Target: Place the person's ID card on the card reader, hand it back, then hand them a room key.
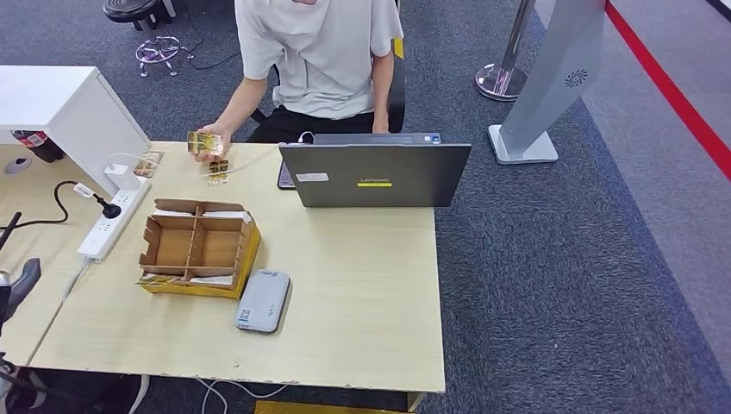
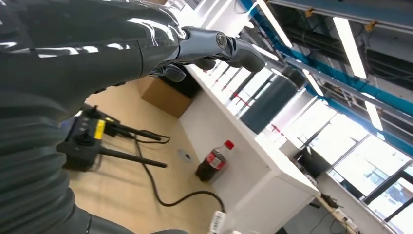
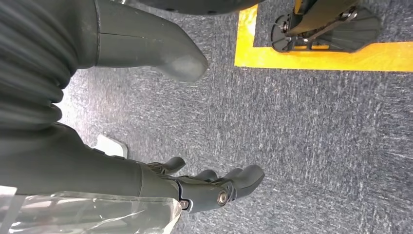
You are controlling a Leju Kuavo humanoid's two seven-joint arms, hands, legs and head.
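1. The right robot hand [image 3: 214, 187] hangs over grey carpet [image 3: 316, 146], fingers spread, holding nothing.
2. The left robot hand [image 2: 214, 46] is extended and holding nothing, near a cola bottle [image 2: 214, 161].
3. The gold-patterned card [image 1: 204, 142] sits in the person's hand [image 1: 209, 148] at the tabletop's [image 1: 362, 293] 11 o'clock; the grey card reader [image 1: 263, 300] lies toward 6.

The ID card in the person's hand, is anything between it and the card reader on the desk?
Yes. The divided cardboard box sits on the table roughly between the card held at the far edge and the grey card reader at the near edge. The card must pass over or around it.
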